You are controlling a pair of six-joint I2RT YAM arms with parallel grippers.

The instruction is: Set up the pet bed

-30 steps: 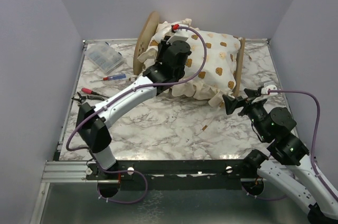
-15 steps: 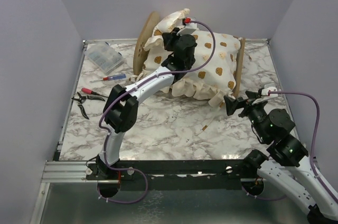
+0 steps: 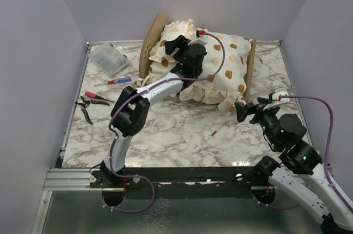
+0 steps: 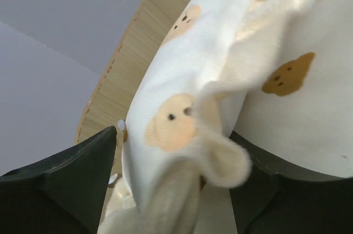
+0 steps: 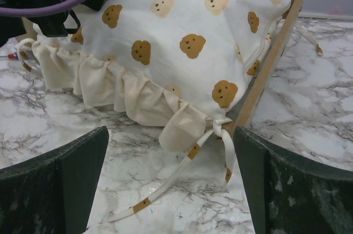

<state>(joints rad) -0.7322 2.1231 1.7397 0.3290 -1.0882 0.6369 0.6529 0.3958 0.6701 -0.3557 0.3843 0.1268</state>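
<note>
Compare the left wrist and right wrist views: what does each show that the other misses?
Only the left wrist shows the small pillow between the left end effector's fingers, against the rounded headboard.

Only the right wrist shows the footboard, the marble table, the cushion's ruffled edge with a tie strap trailing on the table, and the right end effector open, holding nothing.

Both show the bear-print cushion on the pet bed.

The pet bed (image 3: 251, 68) is set at the back of the tabletop (image 3: 176, 129), with the cushion (image 3: 229, 74) laid in it. A pillow (image 3: 168, 43) is placed against the headboard (image 3: 150, 41). A case (image 3: 108, 59), screwdriver (image 3: 118, 80) and pliers (image 3: 88, 101) are found left.
</note>
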